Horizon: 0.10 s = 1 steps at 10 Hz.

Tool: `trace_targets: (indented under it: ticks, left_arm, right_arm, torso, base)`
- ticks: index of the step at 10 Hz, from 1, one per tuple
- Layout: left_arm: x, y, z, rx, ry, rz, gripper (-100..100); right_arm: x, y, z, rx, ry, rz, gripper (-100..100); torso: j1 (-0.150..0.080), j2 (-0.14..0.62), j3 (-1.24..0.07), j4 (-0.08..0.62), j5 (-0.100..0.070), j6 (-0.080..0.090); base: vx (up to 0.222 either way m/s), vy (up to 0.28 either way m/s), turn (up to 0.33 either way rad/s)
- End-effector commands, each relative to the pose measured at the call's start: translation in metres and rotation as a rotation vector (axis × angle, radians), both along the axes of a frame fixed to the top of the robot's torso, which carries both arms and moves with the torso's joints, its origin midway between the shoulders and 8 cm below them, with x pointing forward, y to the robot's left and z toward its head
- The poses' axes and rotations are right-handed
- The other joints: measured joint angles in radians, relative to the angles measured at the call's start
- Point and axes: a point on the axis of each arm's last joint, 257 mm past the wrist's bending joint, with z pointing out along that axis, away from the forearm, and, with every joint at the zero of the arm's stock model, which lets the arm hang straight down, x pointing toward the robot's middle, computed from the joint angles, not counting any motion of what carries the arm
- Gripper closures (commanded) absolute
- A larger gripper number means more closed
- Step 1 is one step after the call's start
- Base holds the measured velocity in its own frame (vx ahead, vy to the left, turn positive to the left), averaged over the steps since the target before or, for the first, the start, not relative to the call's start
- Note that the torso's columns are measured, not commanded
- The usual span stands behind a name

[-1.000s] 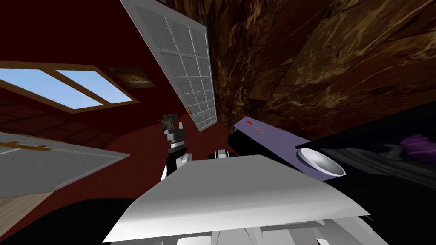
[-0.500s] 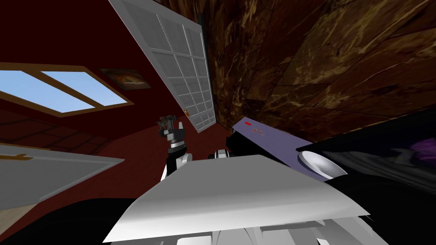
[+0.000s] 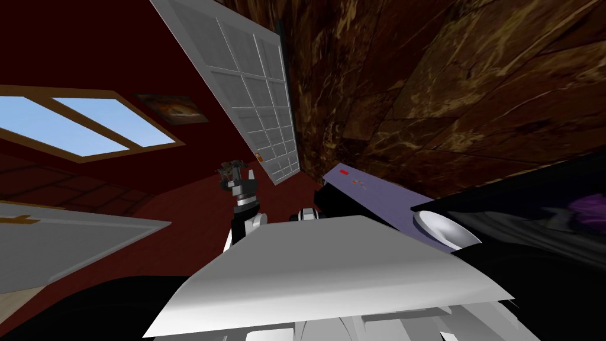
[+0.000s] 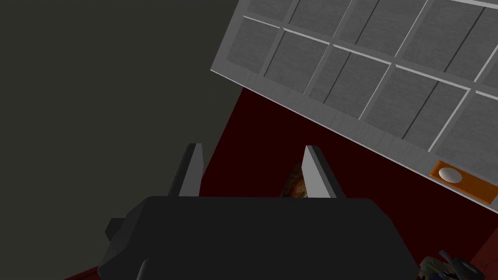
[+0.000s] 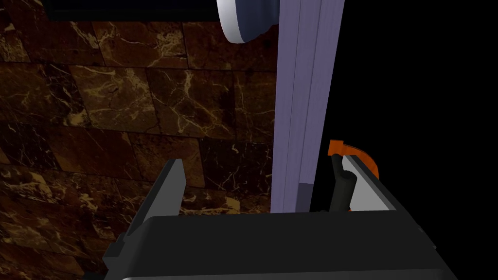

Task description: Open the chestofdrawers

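Wall behind the chest of drawers: dark brown marbled tiles, shown across the upper right of the head view and behind the right wrist's fingers.
Wall: dark red. A window and a small framed picture are set in it.
Door: white and panelled, seen between the red wall and the marbled wall.
Chest of drawers: located ahead and to the right, against the marbled wall, near the foot of the door. A lavender top and a black front are shown. In the right wrist view the top is seen edge-on.
Bowl: white, placed on the lavender top at the end farther from the door.
Left gripper: raised ahead and to the left, in front of the red wall. The fingers are spread apart and nothing is held between them.
Right gripper: positioned at the edge of the lavender top. The fingers are spread wide. The edge stands between them, nearer one finger, and nothing is clamped.
Orange piece: small and curved, seen with a dark bar just beside the finger on the black side. Contact cannot be determined.
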Motion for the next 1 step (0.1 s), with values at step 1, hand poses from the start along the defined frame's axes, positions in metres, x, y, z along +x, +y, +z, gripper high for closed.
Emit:
trace_targets:
  ticks: [1]
  left_arm:
    - [0.0,0.0,0.0,0.0,0.0,0.0,0]
  right_arm:
    - [0.0,0.0001,-0.0004,0.001,0.001,0.0,0]
  torso:
    - [-0.001,0.0,0.0,0.0,0.0,0.0]
  base:
    - [0.0,0.0,0.0]
